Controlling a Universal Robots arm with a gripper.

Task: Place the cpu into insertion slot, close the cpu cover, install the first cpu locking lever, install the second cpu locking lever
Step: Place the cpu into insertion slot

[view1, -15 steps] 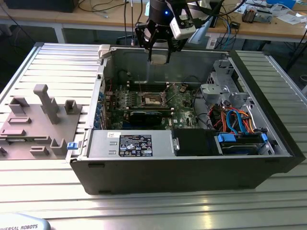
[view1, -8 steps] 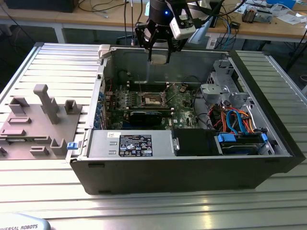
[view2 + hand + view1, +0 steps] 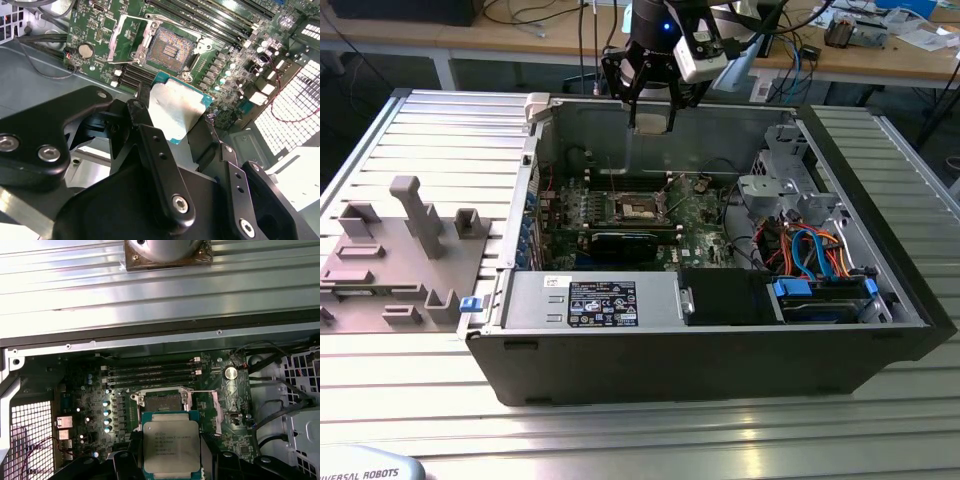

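The black pincer [image 3: 176,117] is pinching the flat silver-topped square cpu [image 3: 171,446] above the open black square insertion slot [image 3: 171,50]; placing seems in hand, demanding square alignment.

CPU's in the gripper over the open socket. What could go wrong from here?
1. The gripper pinches the cpu by its edges only; a slip could drop it onto the slot contacts.
2. The open cover stands beside the slot; the fingers might clip it going down.

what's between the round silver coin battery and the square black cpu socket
the thin silvery square cpu cover frame, swung open beside the socket, as the second wrist view shows
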